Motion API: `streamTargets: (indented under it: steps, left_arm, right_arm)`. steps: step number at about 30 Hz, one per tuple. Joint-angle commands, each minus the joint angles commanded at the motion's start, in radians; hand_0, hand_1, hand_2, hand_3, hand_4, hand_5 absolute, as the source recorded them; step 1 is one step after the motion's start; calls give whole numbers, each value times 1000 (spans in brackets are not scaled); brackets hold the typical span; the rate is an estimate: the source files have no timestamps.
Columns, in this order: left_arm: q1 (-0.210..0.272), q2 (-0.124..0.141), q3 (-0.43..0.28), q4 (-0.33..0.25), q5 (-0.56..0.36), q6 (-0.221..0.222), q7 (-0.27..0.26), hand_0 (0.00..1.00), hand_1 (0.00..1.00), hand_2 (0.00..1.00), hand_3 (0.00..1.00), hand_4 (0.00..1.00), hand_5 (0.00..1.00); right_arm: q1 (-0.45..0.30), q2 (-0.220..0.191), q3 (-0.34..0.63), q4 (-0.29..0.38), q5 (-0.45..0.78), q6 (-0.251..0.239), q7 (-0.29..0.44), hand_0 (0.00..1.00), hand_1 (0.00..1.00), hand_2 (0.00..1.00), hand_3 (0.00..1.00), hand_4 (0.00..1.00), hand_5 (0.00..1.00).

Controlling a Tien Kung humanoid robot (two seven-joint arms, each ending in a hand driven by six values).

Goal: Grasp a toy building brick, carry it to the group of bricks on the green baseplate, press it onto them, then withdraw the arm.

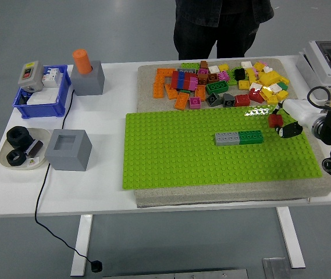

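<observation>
Hand (pixel 281 123) at the right of the frame is clamped on a red brick (pixel 275 120), above the baseplate (pixel 171 157). It should come level over the gray-green bricks (pixel 239 138) at center, studs aligned, before pressing straight down.

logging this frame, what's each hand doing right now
Left hand: not in view.
Right hand: closed on a red brick, above the green baseplate.

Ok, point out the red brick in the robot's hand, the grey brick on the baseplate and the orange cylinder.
red brick (pixel 275 120), head view, on its top face.
grey brick (pixel 227 138), head view, middle of its studded top.
orange cylinder (pixel 82 60), head view, on its side wall.
</observation>
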Motion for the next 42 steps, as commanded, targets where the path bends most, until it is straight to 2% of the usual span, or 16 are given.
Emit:
streamTargets:
  steps: [4,5,9,13,26,42]
  left_arm:
    - [1,0,1,0,-2,0,-1,595,617,551,598,730,201]
    - [2,0,1,0,-3,0,-3,595,617,551,598,730,201]
    - [3,0,-1,0,-3,0,-5,595,617,552,598,737,201]
    - [4,1,-2,0,-4,0,-7,595,617,553,599,741,195]
    - [10,2,-4,0,-5,0,-11,594,617,553,599,748,201]
    - [12,2,-1,0,-10,-2,-14,594,617,552,598,753,205]
  right_arm:
    - [14,65,4,39,-9,4,-18,982,965,949,652,537,184]
    - [19,93,7,42,-17,7,-24,982,965,949,652,537,184]
    - [29,154,8,34,-39,15,-39,994,972,953,651,523,178]
    - [24,196,5,25,-63,20,-48,995,972,953,651,522,182]
    - [-25,237,10,28,-107,12,-54,995,975,953,655,515,171]
    - [-40,227,-5,9,-97,14,-47,998,975,952,653,520,164]
